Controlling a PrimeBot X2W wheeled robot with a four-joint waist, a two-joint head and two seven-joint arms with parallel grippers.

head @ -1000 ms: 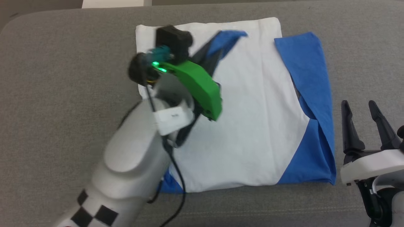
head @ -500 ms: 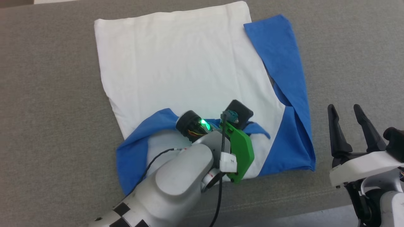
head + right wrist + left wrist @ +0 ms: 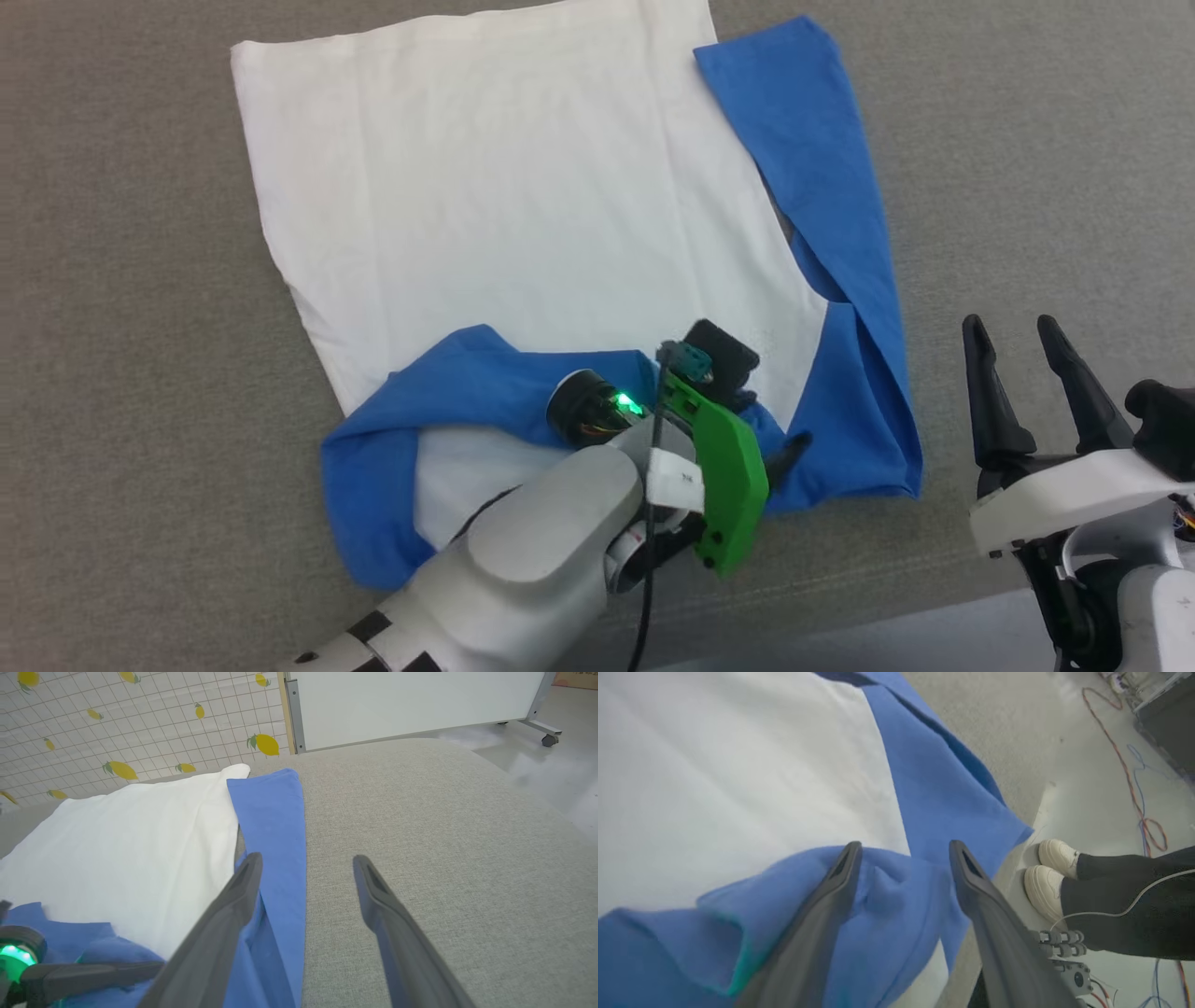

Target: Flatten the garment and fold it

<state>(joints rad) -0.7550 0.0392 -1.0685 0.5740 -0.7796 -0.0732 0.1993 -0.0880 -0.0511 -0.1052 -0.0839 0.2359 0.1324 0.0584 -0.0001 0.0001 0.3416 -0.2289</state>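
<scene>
The garment (image 3: pixel 513 205) lies spread on the grey table (image 3: pixel 112 392), white body in the middle. One blue sleeve runs along its right edge (image 3: pixel 840 215). Another blue sleeve (image 3: pixel 485 383) is folded over the white body at the near edge. My left gripper (image 3: pixel 775 448) hovers low over that near sleeve. In the left wrist view it (image 3: pixel 903 851) is open, with the blue cloth (image 3: pixel 896 891) lying loose under the spread fingers. My right gripper (image 3: pixel 1010 327) stands open off the garment's right edge, above bare table (image 3: pixel 420 835), and nothing sits between its fingers (image 3: pixel 308 859).
The table's near edge (image 3: pixel 840 607) runs just behind my left arm. A person's feet in white shoes (image 3: pixel 1050 872) stand on the floor beside the table, with cables (image 3: pixel 1134 788) further off. A lemon-patterned wall (image 3: pixel 117 728) and a wheeled white panel (image 3: pixel 411 704) stand beyond the far end.
My left gripper brought the blue sleeve from the garment's far side to its near edge, then opened and let it go. The head camera has shifted. The right gripper has stayed open.
</scene>
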